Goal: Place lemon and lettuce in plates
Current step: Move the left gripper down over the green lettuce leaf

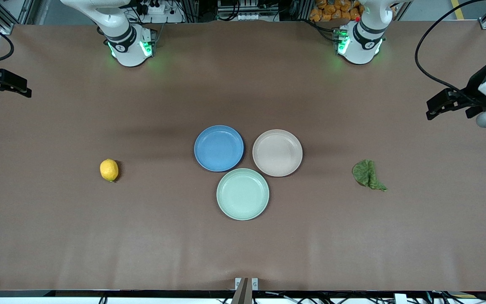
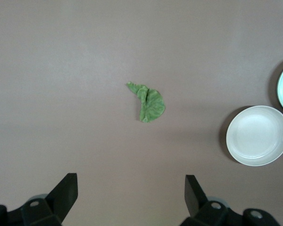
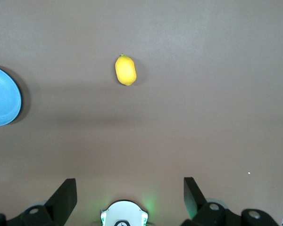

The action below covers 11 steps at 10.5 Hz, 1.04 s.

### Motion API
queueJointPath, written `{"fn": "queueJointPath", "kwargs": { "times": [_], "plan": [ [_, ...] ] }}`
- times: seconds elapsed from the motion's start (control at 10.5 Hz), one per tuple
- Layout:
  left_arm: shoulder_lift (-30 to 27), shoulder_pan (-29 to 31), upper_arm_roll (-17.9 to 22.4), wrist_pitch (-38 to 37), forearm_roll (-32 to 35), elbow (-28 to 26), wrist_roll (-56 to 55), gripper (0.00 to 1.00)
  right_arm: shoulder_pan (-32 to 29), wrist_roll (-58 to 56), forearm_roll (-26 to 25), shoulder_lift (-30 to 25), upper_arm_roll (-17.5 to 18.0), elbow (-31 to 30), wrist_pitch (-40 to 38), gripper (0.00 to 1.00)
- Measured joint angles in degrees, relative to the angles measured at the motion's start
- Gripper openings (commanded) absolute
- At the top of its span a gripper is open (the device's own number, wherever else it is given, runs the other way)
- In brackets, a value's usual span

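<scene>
The yellow lemon (image 1: 109,169) lies on the brown table toward the right arm's end; it also shows in the right wrist view (image 3: 125,70). The dark green lettuce (image 1: 367,174) lies toward the left arm's end and shows in the left wrist view (image 2: 148,103). The blue plate (image 1: 219,148) and the beige-pink plate (image 1: 277,152) sit side by side mid-table, both empty. My left gripper (image 1: 433,107) hangs open and empty high over the table's left-arm end (image 2: 131,188). My right gripper (image 1: 23,89) hangs open and empty high over the right-arm end (image 3: 130,190).
A pale mint-green plate (image 1: 243,194) touches both other plates, nearer to the front camera, and is empty. The two arm bases (image 1: 131,46) (image 1: 359,42) stand at the table's edge farthest from the front camera.
</scene>
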Motion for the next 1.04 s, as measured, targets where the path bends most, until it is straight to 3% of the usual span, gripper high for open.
{"fn": "queueJointPath", "kwargs": {
  "times": [0.28, 0.66, 1.04],
  "plan": [
    [4.33, 0.03, 0.02, 0.85, 0.01, -3.73, 0.0, 1.0, -0.01, 0.0, -0.05, 0.02, -0.03, 0.06, 0.52, 1.0],
    [10.37, -0.1, -0.03, 16.4, 0.03, -14.24, -0.43, 1.0, -0.01, 0.01, -0.05, 0.1, -0.04, 0.13, 0.58, 1.0],
    [18.93, -0.36, -0.27, 22.12, 0.4, -15.53, -3.14, 1.0, -0.01, 0.01, 0.06, 0.51, 0.05, 0.03, 0.55, 1.0]
  ]
}}
